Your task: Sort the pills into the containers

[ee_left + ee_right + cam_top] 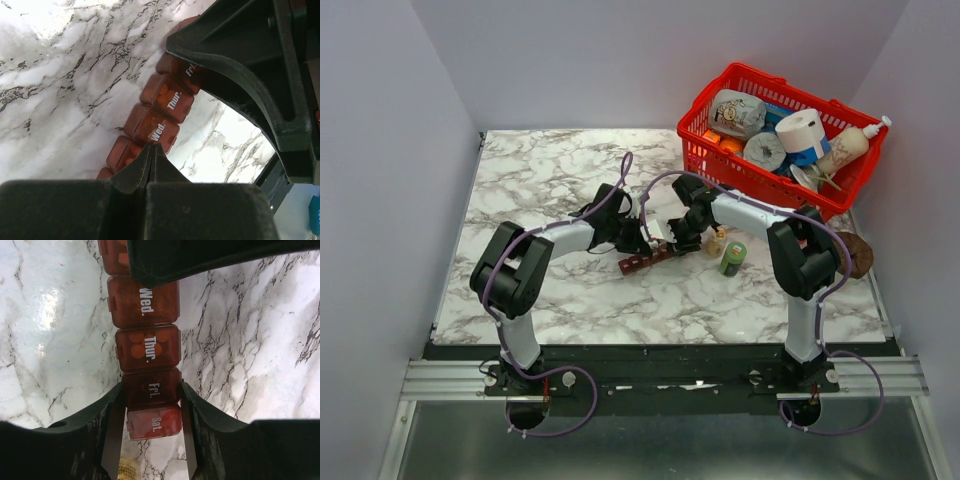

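On the surface [550, 170], right hand [151, 390] gripping containers [147, 352] at their two o'clock end, left hand [151, 148] closed, empty, beside Wed. cell [152, 127].

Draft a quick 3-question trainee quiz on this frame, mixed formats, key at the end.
1. True or false: the left gripper has its jaws wide open.
2. Pick one: which cell of the pill organiser sits between the fingers of the right gripper? A) Wed. B) Thur. C) Fri.
3. Fill in: the red basket stands at the far ___ corner of the table.

Key: 1 false, the tips are closed together; 2 C; 3 right.
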You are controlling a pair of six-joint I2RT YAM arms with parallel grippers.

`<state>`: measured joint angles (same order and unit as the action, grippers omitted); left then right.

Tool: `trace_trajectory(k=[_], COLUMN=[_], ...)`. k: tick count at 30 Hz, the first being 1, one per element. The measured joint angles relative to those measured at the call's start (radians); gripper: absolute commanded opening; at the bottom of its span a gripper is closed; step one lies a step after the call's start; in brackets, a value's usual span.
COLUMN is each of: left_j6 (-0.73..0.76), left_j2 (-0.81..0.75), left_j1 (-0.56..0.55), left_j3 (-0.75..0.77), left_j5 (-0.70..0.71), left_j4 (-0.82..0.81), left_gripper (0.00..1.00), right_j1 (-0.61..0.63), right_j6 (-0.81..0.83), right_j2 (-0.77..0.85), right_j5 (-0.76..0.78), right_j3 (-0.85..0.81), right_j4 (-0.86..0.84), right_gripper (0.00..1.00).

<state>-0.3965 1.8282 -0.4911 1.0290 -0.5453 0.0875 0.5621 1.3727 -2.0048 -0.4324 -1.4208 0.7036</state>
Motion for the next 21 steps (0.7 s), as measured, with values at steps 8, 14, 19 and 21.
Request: trace_trajectory(k=[8, 14, 19, 21], left_j6=[-0.010, -0.043, -0.069, -0.078], left_j2=[-0.019, -0.046, -0.093, -0.108], left_j1=[0.000, 0.012, 0.021, 0.026], left_j3=[-0.017, -0.017, -0.017, -0.017], left_j5=[0.004, 0.008, -0.013, -0.027], left_j4=[-0.032, -0.002, 0.006, 0.004], left_gripper=[0.14, 0.16, 0.15, 0.15], right_j1=[0.000, 0.000, 0.000, 0.000], right_j6=[-0.005, -0.012, -0.014, -0.015], right_j2=[-0.001, -0.002, -0.002, -0.002], right_j5=[0.002, 0.006, 0.009, 0.009], right_j3=[-0.001, -0.002, -0.002, -0.002], right_j4=[0.000, -0.007, -0.009, -0.010], right_gripper=[0.47, 0.47, 0.47, 0.47])
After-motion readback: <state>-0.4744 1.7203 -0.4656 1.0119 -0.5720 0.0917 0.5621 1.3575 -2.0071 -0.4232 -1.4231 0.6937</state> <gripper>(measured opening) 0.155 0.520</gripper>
